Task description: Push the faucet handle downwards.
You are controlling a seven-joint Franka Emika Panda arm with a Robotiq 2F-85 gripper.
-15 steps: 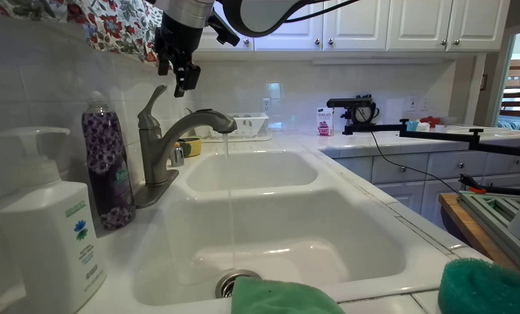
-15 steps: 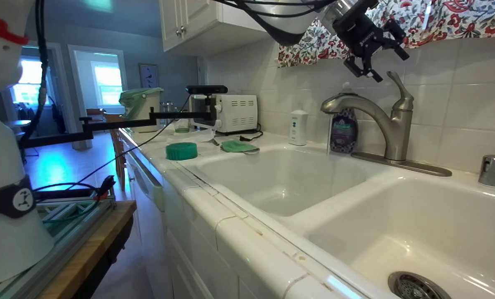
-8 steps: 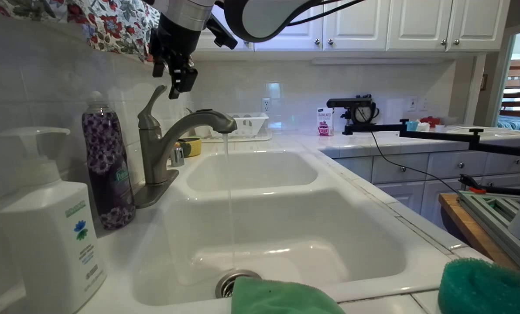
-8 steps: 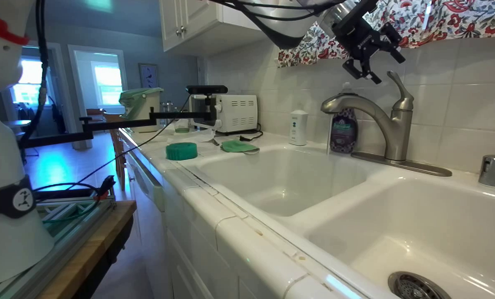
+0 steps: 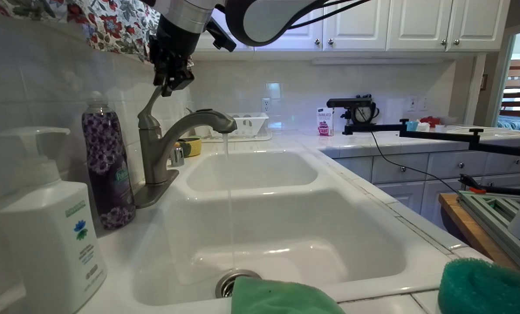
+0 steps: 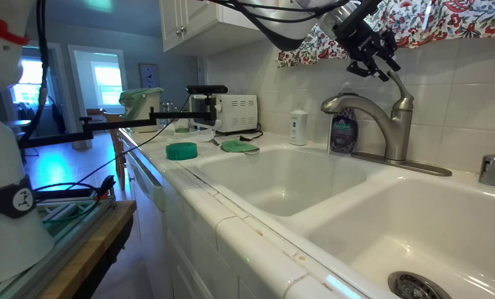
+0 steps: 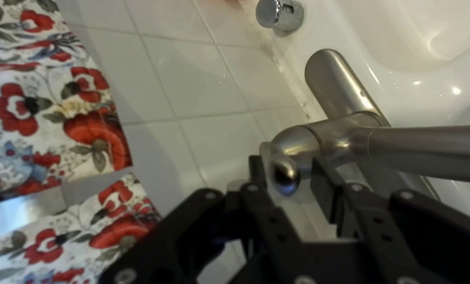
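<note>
The faucet handle [image 7: 285, 177], a slim brushed-metal lever, tilts upward from the top of the faucet body in both exterior views. Seen from the wrist, its rounded tip pokes between the black fingers of my gripper [image 7: 287, 165]. It lies close to the left finger [image 7: 257, 165]; a gap separates it from the right finger [image 7: 325, 189]. The jaws are partly drawn in but stand apart, not clamped on the lever. In an exterior view the gripper [image 5: 162, 86] hangs right at the top of the handle [image 5: 148, 109], partly covering its tip. Whether they touch, I cannot tell.
Water runs from the arched spout [image 5: 199, 120] into the white double sink [image 5: 351, 279]. A purple soap bottle [image 5: 108, 170] and a white pump bottle [image 5: 53, 226] stand by the tiled wall. A floral curtain [image 7: 41, 98] hangs close to the gripper.
My gripper has shifted slightly toward the wall and down to the handle's tip. Its fingers have drawn much closer together around it. The handle has not moved, and the water keeps running.
</note>
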